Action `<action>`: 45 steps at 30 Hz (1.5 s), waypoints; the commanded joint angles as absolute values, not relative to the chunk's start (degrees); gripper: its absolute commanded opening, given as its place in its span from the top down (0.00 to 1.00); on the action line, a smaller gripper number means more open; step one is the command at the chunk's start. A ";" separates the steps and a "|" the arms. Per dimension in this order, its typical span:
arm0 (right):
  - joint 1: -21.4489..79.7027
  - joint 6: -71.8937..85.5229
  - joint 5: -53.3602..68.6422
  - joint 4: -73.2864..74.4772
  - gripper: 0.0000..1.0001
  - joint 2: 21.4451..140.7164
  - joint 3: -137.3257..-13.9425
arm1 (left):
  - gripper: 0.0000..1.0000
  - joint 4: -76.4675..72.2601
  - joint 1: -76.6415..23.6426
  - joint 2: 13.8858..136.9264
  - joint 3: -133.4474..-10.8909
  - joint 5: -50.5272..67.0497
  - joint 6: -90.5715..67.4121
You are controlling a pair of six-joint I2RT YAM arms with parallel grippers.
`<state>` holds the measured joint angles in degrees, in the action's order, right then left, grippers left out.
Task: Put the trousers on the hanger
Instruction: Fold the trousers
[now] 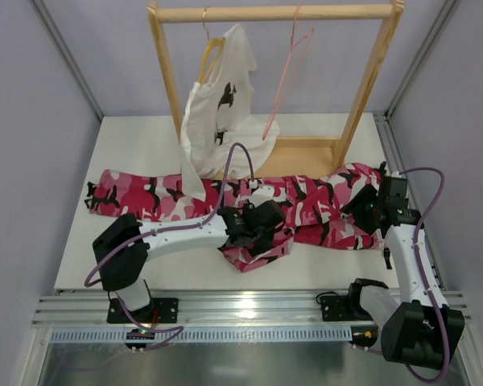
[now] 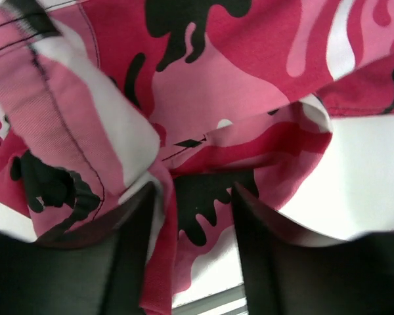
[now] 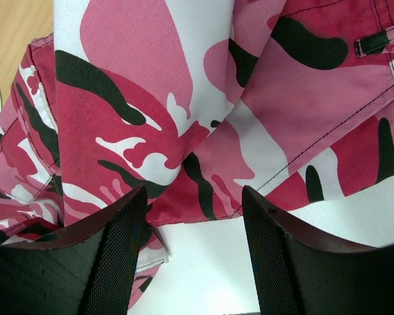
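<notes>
The camouflage trousers [image 1: 145, 197] lie stretched left to right across the table in front of the rack, with a bunched fold near the front middle. The pink wire hanger [image 1: 286, 76] hangs on the rack's top bar, right of centre. My left gripper [image 1: 267, 229] is down on the bunched fold. In the left wrist view it [image 2: 192, 190] is open, with a ridge of trousers cloth [image 2: 236, 59] lying between its jaws. My right gripper [image 1: 362, 211] is at the trousers' right end. In the right wrist view it [image 3: 194, 193] is open over the cloth's edge [image 3: 151, 85], with bare table between its jaws.
The wooden rack [image 1: 370, 80] stands at the back of the table. A white T-shirt [image 1: 213, 121] with a black print hangs on a wooden hanger [image 1: 212, 50] at its left. The rack's base board [image 1: 298, 153] lies just behind the trousers. Grey walls close in both sides.
</notes>
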<state>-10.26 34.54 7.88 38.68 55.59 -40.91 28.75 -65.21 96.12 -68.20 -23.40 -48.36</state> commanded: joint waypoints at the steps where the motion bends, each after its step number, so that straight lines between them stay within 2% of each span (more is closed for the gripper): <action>1: -10.46 33.40 8.35 37.44 0.37 53.79 -42.10 | 0.45 25.23 -65.65 92.38 -71.19 -22.41 -43.95; 2: -10.46 33.22 8.70 37.18 0.37 53.53 -41.93 | 0.38 25.31 -65.74 89.76 -71.10 -22.50 -42.29; 4: -10.46 32.70 10.10 35.95 0.38 53.00 -41.49 | 0.36 26.27 -65.57 87.20 -71.98 -23.28 -40.09; 8: -10.46 31.38 15.37 33.32 0.37 52.03 -40.17 | 0.35 35.73 -65.48 81.75 -73.48 -25.48 -39.99; 10: -10.46 29.63 21.67 30.60 0.37 51.42 -39.29 | 0.35 40.58 -65.22 79.63 -72.78 -27.15 -43.58; 12: -10.28 27.78 24.69 28.57 0.37 49.84 -38.67 | 0.35 47.94 -64.43 78.67 -71.37 -29.87 -47.52; 15: -7.75 26.81 27.07 27.77 0.38 47.64 -39.28 | 0.35 50.45 -61.54 76.04 -66.99 -29.80 -50.79; 17: -4.68 27.59 25.24 27.95 0.38 46.24 -39.90 | 0.34 48.44 -59.51 73.31 -62.26 -26.65 -51.76; 22: 14.04 34.26 16.27 26.29 0.41 45.35 -40.78 | 0.31 35.11 -50.73 61.90 -51.08 -15.93 -54.13; 27: 23.54 47.79 13.28 15.05 0.43 46.67 -35.88 | 0.31 23.58 -42.99 55.90 -40.01 -5.04 -57.04; 29: 27.67 53.86 13.53 6.21 0.43 47.81 -33.32 | 0.31 20.83 -42.80 55.98 -37.71 -4.05 -56.95; 31: 31.09 56.06 12.49 2.56 0.39 50.69 -32.34 | 0.29 20.31 -42.80 56.51 -37.18 -3.25 -56.34; 38: 44.10 57.56 3.26 7.98 0.31 63.69 -42.69 | 0.28 16.44 -42.80 59.14 -35.16 -2.81 -57.57; 41: 47.36 55.99 -3.06 12.38 0.31 69.93 -45.17 | 0.28 17.75 -42.89 60.11 -35.51 -3.95 -57.74; 45: 50.88 55.11 -3.17 11.17 0.34 76.36 -43.17 | 0.28 18.46 -42.80 59.24 -34.11 -5.62 -58.71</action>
<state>49.10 55.42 1.02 10.83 72.77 -43.94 20.34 -43.00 60.10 -35.29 -4.40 -57.45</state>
